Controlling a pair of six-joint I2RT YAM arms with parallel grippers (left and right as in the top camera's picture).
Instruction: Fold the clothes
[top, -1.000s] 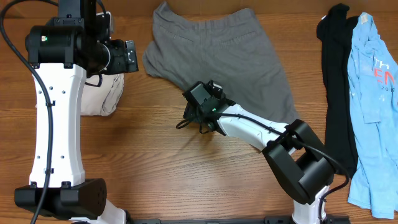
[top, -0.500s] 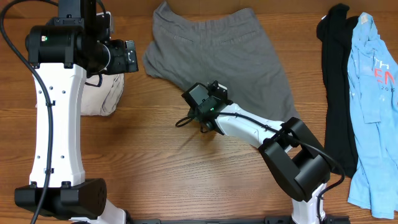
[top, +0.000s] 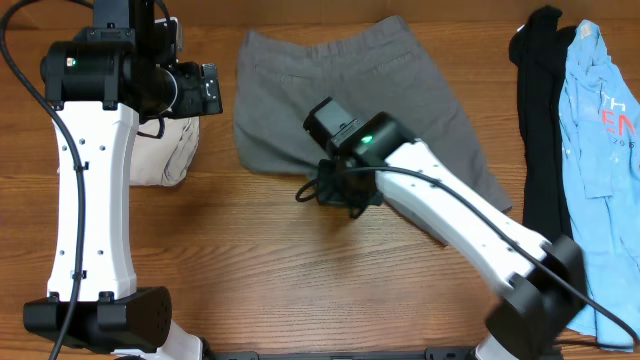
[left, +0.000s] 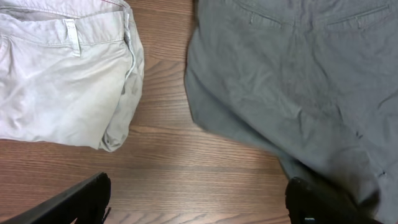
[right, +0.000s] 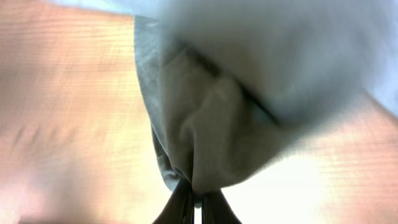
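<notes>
grey shorts (top: 350, 90) lie spread on table (top: 250, 270), top centre, near hem bunched. right gripper (top: 335, 190) jaws pinched tight on that hem fold; wrist view blurred. left gripper (left: 199, 190) jaws wide apart, above wood between beige trousers (left: 62, 81) and shorts
</notes>
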